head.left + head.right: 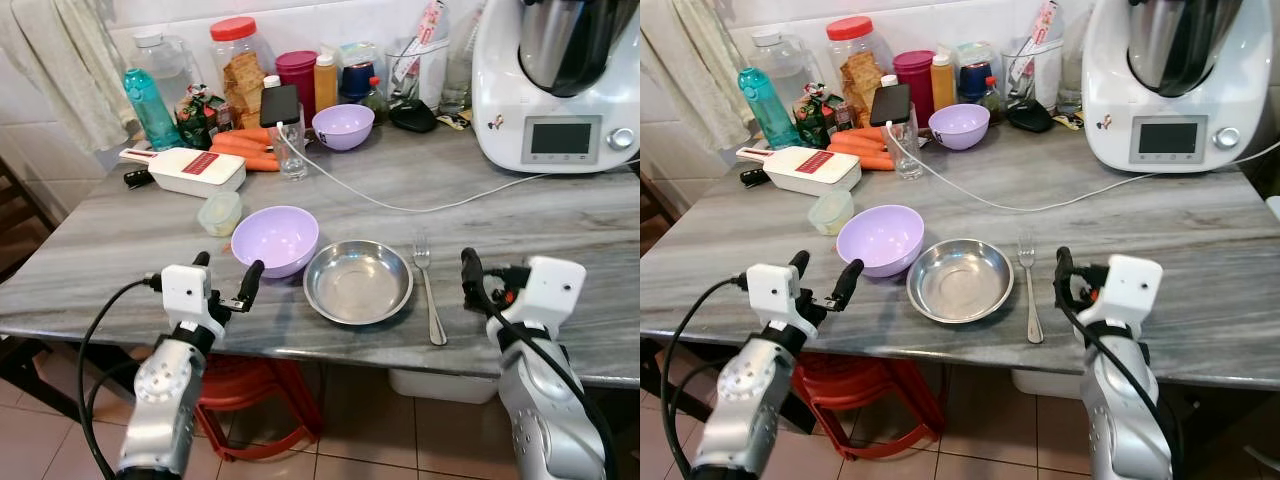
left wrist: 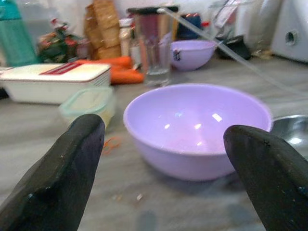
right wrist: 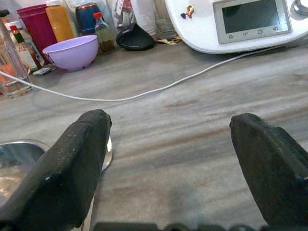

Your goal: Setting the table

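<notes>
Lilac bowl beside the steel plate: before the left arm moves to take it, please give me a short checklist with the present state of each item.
1. Left gripper jaws open: ok.
2. Left gripper aimed at the near lilac bowl: ok, it sits between the fingers in the left wrist view.
3. Bowl upright and empty: ok.
4. Bowl apart from the steel plate: cannot tell, the rims look very close.
5. Small lidded container close behind the bowl: not ok, may be nudged.
6. Right gripper away, beside the fork: ok.

Left hand (image 1: 226, 276) raised, fingers spread, right hand (image 1: 478, 276) raised, fingers spread
</notes>
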Controlling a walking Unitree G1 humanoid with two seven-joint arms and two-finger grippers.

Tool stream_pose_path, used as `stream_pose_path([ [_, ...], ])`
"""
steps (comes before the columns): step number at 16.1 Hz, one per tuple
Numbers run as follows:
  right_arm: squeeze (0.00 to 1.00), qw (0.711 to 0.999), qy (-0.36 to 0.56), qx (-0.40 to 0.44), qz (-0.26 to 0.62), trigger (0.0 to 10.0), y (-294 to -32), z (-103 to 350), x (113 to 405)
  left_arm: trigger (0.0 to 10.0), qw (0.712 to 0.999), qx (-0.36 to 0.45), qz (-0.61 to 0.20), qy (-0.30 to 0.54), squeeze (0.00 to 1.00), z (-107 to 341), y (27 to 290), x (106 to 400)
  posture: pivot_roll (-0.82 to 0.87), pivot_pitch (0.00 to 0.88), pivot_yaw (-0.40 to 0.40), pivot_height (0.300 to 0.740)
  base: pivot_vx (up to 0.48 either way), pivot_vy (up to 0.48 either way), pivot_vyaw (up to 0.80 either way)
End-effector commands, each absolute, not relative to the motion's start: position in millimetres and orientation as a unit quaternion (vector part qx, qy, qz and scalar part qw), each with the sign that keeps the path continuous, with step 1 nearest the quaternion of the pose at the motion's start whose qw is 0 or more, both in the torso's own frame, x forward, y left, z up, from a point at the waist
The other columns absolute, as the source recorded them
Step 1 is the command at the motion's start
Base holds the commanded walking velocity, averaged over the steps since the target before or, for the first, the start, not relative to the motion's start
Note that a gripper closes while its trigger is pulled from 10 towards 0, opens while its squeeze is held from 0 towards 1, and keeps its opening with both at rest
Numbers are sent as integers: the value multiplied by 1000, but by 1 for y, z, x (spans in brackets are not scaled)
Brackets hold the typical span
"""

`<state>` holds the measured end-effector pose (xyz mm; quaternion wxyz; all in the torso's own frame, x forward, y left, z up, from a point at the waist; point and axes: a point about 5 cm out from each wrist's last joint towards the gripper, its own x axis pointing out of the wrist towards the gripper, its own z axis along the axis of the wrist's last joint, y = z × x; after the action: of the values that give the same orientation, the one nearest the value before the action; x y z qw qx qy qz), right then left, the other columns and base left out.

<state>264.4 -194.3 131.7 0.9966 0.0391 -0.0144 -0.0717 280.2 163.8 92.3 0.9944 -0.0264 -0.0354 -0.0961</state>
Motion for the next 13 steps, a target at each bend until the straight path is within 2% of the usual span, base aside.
stream_pose_path([
  [1,1000,997,-39,36,-60,10000,-189,139,261,10000,996,-12,-84,-32,0,92,166,276,-125,0,121,740,0,0,0],
  [4,1000,997,-41,28,-53,10000,-189,140,259,10000,997,-3,-70,-30,0,93,166,278,-125,0,120,740,0,0,0],
  [5,910,997,-37,31,-55,10000,-190,139,259,10000,998,1,-56,-27,0,95,166,283,-127,0,118,740,0,0,-800],
  [8,910,997,-41,33,-57,10000,-190,139,261,10000,998,1,-54,-25,0,96,164,284,-132,0,120,740,0,0,-800],
  [9,886,997,-41,34,-56,10000,-190,139,261,10000,998,2,-55,-25,0,96,163,284,-132,0,120,740,0,0,0],
  [10,0,997,-36,42,-52,10000,-188,137,260,10000,998,4,-56,-23,0,95,163,284,-132,0,120,740,-244,0,0],
  [13,0,998,-32,34,-51,10000,-184,135,258,10000,998,6,-53,-20,0,95,163,284,-133,0,124,740,-261,0,0],
])
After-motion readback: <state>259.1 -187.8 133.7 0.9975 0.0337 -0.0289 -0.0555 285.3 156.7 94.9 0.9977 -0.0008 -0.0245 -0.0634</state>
